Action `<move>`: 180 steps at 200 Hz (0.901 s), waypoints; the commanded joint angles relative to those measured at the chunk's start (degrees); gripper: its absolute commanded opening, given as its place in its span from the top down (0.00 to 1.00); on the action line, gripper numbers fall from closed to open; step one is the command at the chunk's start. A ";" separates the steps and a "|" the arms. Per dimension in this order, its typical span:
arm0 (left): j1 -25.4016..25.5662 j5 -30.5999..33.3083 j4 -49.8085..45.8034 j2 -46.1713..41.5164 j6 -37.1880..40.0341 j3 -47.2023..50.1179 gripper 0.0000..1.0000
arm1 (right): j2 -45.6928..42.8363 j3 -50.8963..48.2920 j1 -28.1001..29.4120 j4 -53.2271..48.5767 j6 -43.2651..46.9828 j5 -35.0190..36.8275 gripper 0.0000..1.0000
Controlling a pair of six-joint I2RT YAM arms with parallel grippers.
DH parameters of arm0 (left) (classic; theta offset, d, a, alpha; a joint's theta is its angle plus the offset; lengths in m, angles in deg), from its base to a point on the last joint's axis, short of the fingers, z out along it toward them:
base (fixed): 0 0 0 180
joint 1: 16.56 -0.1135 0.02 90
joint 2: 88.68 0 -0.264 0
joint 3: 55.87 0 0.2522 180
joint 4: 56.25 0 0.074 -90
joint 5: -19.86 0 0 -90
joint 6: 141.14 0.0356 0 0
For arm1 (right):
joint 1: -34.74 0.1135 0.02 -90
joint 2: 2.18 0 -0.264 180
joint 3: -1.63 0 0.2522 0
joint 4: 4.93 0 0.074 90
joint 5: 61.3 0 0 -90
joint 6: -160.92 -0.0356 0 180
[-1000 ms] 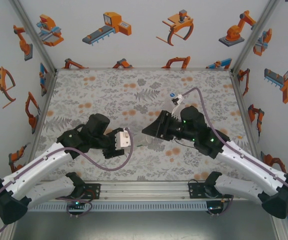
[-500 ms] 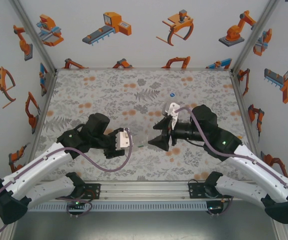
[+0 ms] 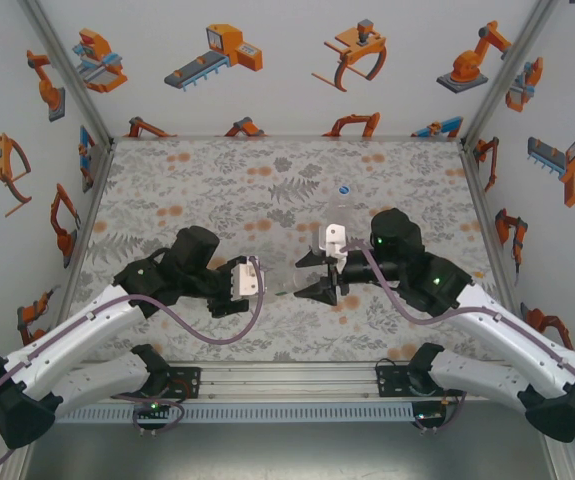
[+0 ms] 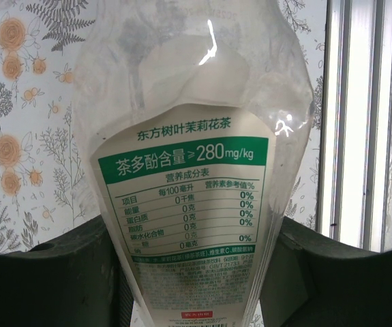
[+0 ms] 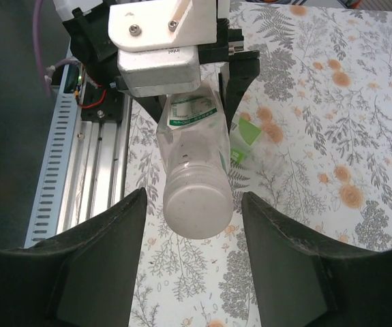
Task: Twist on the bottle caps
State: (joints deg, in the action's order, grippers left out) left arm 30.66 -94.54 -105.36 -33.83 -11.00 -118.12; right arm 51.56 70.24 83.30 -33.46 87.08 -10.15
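We see the left hand (image 4: 196, 272) clamped on the green-and-white labelled bottle (image 4: 182, 170), holding it roughly level above the floral table (image 3: 217, 170) with its neck pointed at the right hand (image 5: 194, 204). The pale bottle cap (image 5: 197, 212) sits on that neck, between the right hand's fingers (image 5: 93, 272), which stand wide apart on either side of it without touching. Farther back, a small blue cap (image 3: 343, 187) tops what looks like a clear bottle standing on the table.
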 commanded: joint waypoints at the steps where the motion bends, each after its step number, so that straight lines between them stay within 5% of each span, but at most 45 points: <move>1: 0.15 -1.97 0.70 -0.49 1.21 -1.17 1.00 | -0.14 -0.38 0.08 0.00 1.24 0.44 0.48; 126: 0.15 -1.88 0.72 -0.80 1.20 -1.19 1.00 | 0.84 -0.38 0.57 -1.62 -3.23 4.02 0.56; 180: 0.15 -1.63 0.68 -0.79 1.26 -1.17 1.00 | 0.01 -1.94 1.01 3.23 -21.76 11.84 0.84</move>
State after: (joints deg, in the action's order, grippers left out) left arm 30.66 -94.70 -105.73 -33.85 -10.80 -118.12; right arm 51.91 69.80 84.04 -33.61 79.52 -5.77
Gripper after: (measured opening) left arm 0.553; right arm 0.410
